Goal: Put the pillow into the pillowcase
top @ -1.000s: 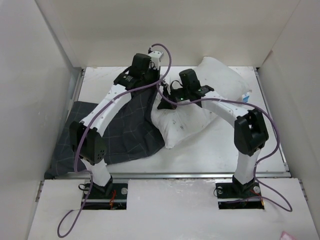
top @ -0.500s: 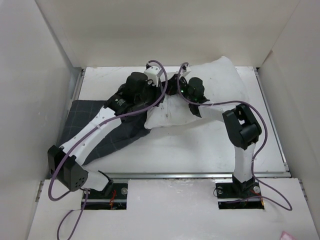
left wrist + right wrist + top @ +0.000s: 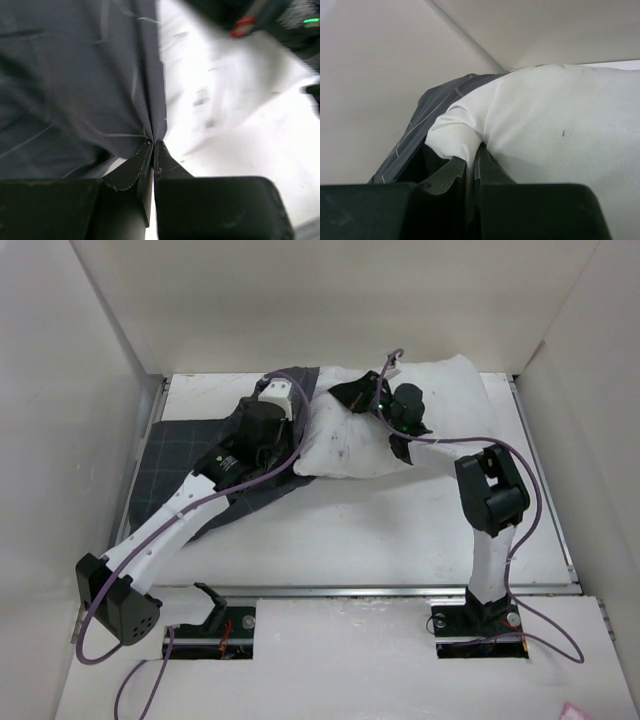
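The white pillow [image 3: 420,420] lies across the back of the table. The dark checked pillowcase [image 3: 185,455] is spread at the left, one edge drawn up to the pillow's left end [image 3: 295,375]. My left gripper [image 3: 278,392] is shut on a fold of the pillowcase [image 3: 90,90], its fingertips [image 3: 145,152] pinching the cloth beside the pillow [image 3: 240,100]. My right gripper [image 3: 350,395] is shut on a bunched corner of the pillow [image 3: 455,132], with the pillowcase [image 3: 427,112] just behind that corner.
White walls [image 3: 90,390] box in the table on the left, back and right. A metal rail [image 3: 400,590] runs along the near edge. Purple cables [image 3: 530,530] loop from both arms.
My right arm has reached farther toward the back wall. The pillow moved back and flattened out, and the pillowcase edge was pulled up with it at the pillow's left end.
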You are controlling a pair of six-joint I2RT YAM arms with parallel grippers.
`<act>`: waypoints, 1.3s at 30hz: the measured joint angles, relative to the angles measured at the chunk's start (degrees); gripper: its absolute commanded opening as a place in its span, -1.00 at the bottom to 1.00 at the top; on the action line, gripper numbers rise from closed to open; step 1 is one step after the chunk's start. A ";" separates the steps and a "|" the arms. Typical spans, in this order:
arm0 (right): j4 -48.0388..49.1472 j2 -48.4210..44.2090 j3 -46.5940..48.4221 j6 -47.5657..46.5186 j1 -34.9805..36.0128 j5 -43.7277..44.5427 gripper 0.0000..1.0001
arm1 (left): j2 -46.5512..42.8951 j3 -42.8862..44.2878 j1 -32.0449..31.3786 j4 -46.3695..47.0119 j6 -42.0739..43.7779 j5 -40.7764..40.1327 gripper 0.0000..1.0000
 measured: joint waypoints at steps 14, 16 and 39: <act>-11.74 -1.68 8.70 10.45 -6.25 -4.42 -1.00 | -5.09 -2.43 -0.11 -3.06 -3.50 -9.51 -1.00; -14.23 -1.66 10.10 13.44 -6.12 -1.66 -1.00 | -5.09 -2.56 -0.11 -2.78 -3.28 -8.26 -1.00; -26.47 -0.02 5.44 0.28 2.95 13.09 -1.00 | 3.69 3.56 2.75 1.62 -3.08 -8.59 -1.00</act>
